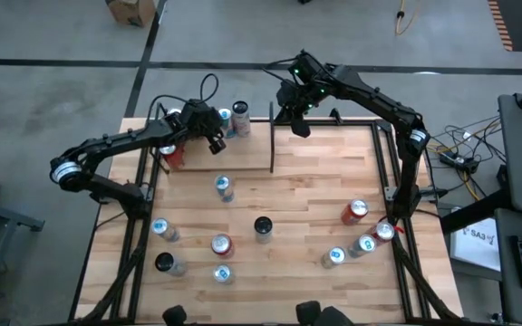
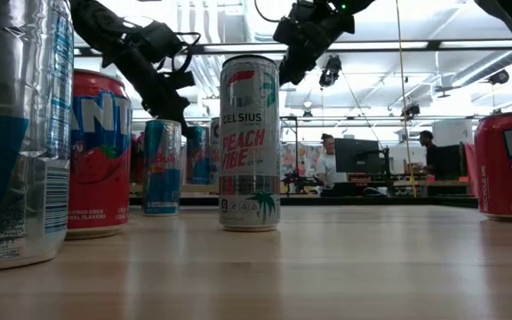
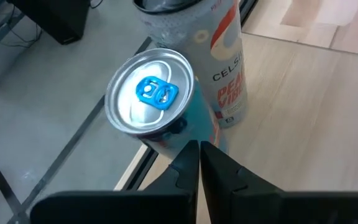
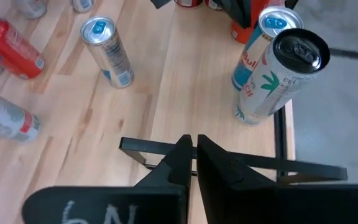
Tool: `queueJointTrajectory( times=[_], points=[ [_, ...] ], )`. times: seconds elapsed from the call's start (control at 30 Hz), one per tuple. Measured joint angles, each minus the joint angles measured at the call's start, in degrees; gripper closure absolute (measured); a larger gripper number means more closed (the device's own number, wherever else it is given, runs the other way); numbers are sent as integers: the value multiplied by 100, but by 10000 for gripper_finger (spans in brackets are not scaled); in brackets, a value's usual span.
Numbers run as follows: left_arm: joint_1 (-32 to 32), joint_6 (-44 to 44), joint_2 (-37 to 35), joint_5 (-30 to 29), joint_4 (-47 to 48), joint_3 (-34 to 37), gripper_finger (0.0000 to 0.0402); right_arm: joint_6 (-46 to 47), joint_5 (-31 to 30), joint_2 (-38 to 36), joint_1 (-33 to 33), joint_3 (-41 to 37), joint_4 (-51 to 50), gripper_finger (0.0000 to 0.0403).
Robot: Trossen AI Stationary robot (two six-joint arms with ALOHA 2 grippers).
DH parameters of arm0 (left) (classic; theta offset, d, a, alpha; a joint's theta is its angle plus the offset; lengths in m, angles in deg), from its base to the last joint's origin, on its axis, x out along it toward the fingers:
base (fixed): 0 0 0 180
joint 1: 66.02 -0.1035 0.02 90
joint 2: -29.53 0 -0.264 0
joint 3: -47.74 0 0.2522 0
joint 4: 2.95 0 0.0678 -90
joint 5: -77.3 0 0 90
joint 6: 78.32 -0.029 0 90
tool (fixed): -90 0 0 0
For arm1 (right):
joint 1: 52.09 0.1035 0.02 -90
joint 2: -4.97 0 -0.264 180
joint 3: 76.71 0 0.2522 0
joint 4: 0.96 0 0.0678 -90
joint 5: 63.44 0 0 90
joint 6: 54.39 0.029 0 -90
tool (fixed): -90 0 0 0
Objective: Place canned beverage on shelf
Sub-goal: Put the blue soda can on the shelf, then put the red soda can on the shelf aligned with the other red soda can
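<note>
The shelf [image 1: 243, 152] is the narrow black-framed bay at the table's far left. On its plank floor stand a blue-tab can [image 3: 151, 93] and a white Celsius can [image 3: 229, 62] side by side, seen from above as a pair [image 1: 234, 119]. A red can [image 1: 171, 156] stands at the bay's left end. My left gripper [image 3: 199, 152] hangs shut just above and short of the blue-tab can, holding nothing. My right gripper [image 4: 194, 149] is shut and empty, high over the bay's right frame bar [image 4: 241, 163], and looks down on the same two cans [image 4: 272, 68].
Several loose cans are spread over the table's near half, all upright [image 1: 223, 187], [image 1: 263, 228] some at the right [image 1: 354, 213]. In the low view a Celsius can [image 2: 249, 142] and a red can [image 2: 100, 151] stand close. Bare wood lies at the far right [image 1: 333, 163].
</note>
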Motion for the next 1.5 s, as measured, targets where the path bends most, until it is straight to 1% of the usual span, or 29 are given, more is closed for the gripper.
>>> queueJointTrajectory(
  times=[0.13,0.2,0.37,0.43,0.57,0.77,0.97,1.1,1.17,1.37,1.5],
  points=[
    [116,108,-321,24,269,0,402,454,-7,-24,58,72,-13,390],
    [187,115,-542,159,334,0,402,626,-4,-55,135,72,-37,390],
    [423,186,-1157,933,360,69,402,1176,-4,-103,400,72,-93,390],
    [573,222,-1385,1132,352,156,402,1429,-2,-118,552,72,-115,390],
    [959,310,-1852,1204,250,486,402,2085,0,-125,892,72,-333,390],
    [1535,351,-2445,1213,-519,933,402,3085,-1,-129,1459,72,-788,390],
    [1877,348,-2695,1211,-705,1018,402,4207,-63,-135,2047,55,-1185,390],
    [1923,350,-2724,1213,-699,1055,402,4829,-645,-136,2508,4,-1469,390],
    [1936,415,-2726,1213,-709,1062,402,5097,-795,-136,2711,-53,-1620,390],
    [2011,465,-2768,1260,-881,1062,402,5695,-990,-148,3213,-348,-1822,390],
    [2011,425,-2875,1258,-897,1062,402,5948,-1222,-278,3423,-803,-1811,390]
  ],
)
